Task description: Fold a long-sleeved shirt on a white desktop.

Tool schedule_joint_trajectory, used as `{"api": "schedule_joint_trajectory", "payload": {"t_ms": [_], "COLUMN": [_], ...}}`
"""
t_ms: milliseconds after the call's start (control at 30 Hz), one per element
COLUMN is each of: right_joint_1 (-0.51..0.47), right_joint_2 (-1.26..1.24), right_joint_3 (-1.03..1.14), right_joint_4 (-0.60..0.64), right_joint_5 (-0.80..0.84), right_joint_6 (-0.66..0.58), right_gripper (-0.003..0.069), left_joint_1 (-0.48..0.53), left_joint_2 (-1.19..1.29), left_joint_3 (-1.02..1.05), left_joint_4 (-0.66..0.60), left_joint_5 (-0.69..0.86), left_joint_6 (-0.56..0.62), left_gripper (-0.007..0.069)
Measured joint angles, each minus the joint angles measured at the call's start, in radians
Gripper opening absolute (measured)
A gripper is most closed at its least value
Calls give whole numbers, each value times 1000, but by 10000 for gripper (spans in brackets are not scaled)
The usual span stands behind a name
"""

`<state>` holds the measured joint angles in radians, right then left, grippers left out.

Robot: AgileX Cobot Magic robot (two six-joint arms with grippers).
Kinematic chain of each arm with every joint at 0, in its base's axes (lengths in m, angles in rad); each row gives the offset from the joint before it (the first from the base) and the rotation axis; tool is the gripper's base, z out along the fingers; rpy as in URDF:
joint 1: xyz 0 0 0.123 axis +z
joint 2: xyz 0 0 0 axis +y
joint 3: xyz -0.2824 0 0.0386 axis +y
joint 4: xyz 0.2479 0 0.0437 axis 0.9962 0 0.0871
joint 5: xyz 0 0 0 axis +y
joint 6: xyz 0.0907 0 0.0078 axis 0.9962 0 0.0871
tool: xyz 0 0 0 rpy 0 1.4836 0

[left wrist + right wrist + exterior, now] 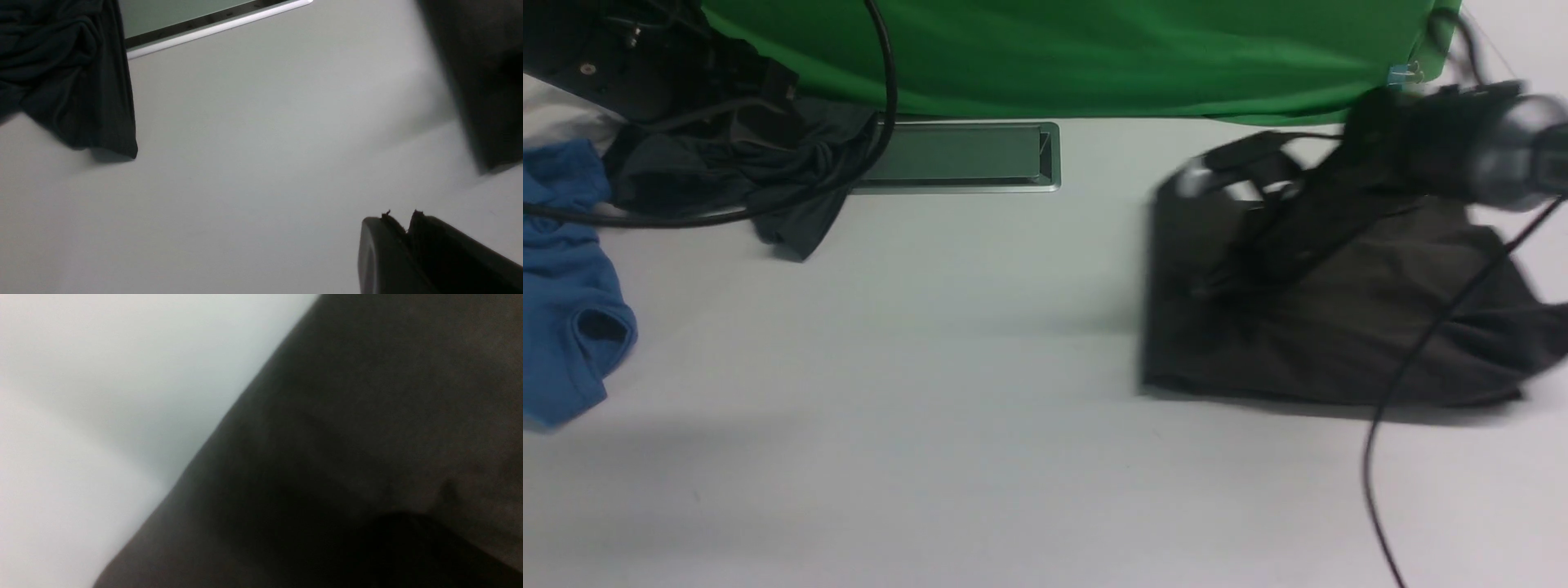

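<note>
Dark olive cotton, long-sleeved shirt [1339, 327], bunched at three o'clock on white desktop [931, 408]; right gripper [1241, 245] blurred above it, clenched, hold uncertain; left gripper [402, 228] near-clenched, empty; advise dragging slowly, spreading flat

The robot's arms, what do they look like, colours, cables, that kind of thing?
The right arm is black with a glossy silver-grey cylindrical section, blurred here, and a thin black cable hangs from it. The left arm is black, with thick black cable looping off it. The left hand has matte black rounded fingers.
</note>
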<state>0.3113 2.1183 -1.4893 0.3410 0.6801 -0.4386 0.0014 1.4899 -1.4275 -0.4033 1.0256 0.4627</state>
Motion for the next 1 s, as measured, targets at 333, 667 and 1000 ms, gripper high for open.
{"api": "schedule_joint_trajectory", "payload": {"t_ms": [333,667,1000], "right_joint_1": [297,204,-21], "right_joint_2": [69,20,-501], "right_joint_3": [-129,-244,-110], "right_joint_4": [203,165,-199], "right_joint_5": [-162,-127,66], "right_joint_6": [20,57,231], "right_gripper": [25,74,93], "left_joint_1": [0,0,-1], "left_joint_2": [0,0,0], "left_joint_3": [0,0,0], "left_joint_4": [-5,-12,-346], "left_joint_5": [-11,-7,52], "left_joint_6": [0,0,136], "left_gripper": [111,111,111]}}
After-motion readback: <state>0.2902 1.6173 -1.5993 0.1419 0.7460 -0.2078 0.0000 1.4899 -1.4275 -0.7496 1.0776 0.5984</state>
